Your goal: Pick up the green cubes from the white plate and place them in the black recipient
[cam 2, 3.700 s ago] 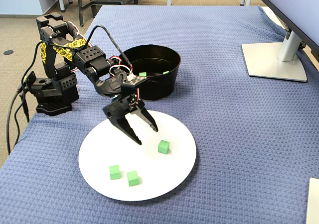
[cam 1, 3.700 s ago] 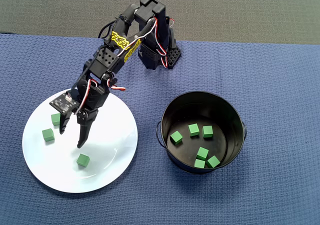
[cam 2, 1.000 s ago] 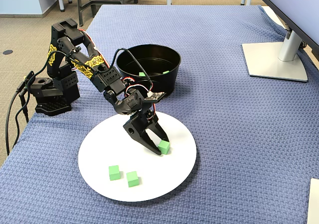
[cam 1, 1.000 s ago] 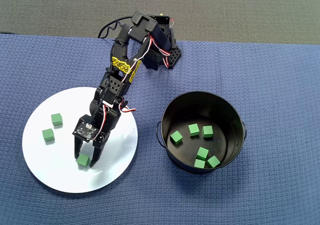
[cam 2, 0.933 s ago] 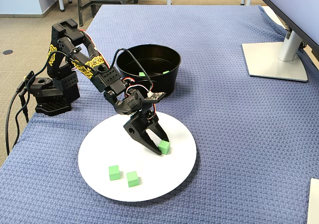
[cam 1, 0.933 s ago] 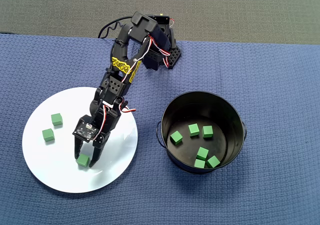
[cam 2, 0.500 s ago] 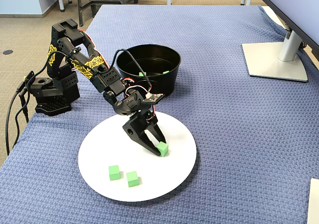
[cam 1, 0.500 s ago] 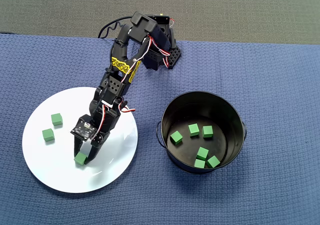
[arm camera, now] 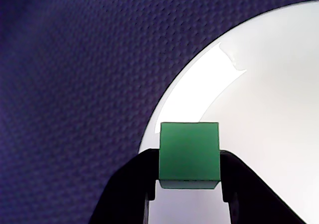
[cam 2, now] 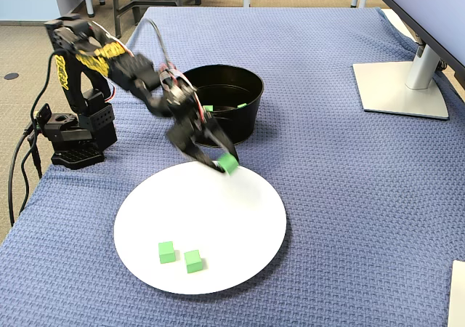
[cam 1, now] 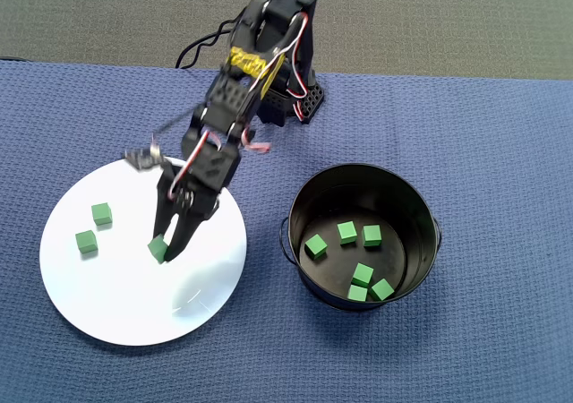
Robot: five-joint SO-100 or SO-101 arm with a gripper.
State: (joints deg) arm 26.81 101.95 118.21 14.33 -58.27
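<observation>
In the overhead view the black recipient near the desk's right-hand middle holds six green cubes, the white plate toward the left edge carries two loose cubes, and the fingers are clamped on a third cube above the plate. The wrist view shows that held cube pinched between both fingers, whose tips are in view at the cube's sides. In the fixed view the arm is motion-blurred, the cube hangs above the plate's far rim, and the pot wall hides most of its contents.

A coarse woven blue cloth is seen, rough and matt. The white plate looks glossy and smooth, with bright glare. The black recipient appears as shiny metal. The green cubes look matt and smooth. The gripper looks like matt black plastic.
</observation>
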